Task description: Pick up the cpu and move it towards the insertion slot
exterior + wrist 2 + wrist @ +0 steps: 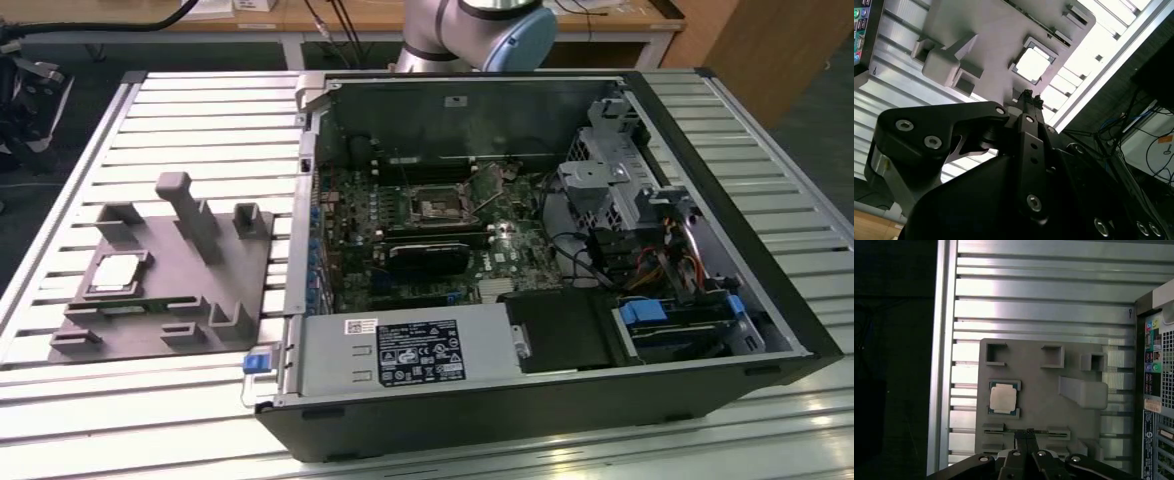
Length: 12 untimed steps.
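First wrist view: cpu (pixel 1003 399) pocketed in fixture (pixel 1039 390); end effector (pixel 1027 432) pressed together, empty, over its edge.

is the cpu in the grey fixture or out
In: the cpu lies flat in its pocket on the grey fixture, apart from the hand.

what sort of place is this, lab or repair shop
Likely a robotics lab bench for computer assembly: an open computer case lies on a slatted aluminium table, a grey fixture beside it holds the cpu, and a robot arm stands behind.
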Tool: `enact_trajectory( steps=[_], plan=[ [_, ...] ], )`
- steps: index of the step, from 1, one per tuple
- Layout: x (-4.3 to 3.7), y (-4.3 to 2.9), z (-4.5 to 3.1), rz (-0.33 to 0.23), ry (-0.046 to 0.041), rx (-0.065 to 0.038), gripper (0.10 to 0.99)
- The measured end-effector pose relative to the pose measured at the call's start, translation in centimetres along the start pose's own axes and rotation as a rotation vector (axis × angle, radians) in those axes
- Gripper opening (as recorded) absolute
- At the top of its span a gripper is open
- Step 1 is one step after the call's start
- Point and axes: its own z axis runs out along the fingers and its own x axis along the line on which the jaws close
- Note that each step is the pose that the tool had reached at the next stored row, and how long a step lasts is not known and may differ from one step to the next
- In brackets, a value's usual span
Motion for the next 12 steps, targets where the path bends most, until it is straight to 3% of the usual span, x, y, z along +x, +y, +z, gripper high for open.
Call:
enact_trajectory(
  steps=[12],
  plan=[
    [1.17,0.02,0.10,0.000,0.0000,0.000,0.106]
  ],
)
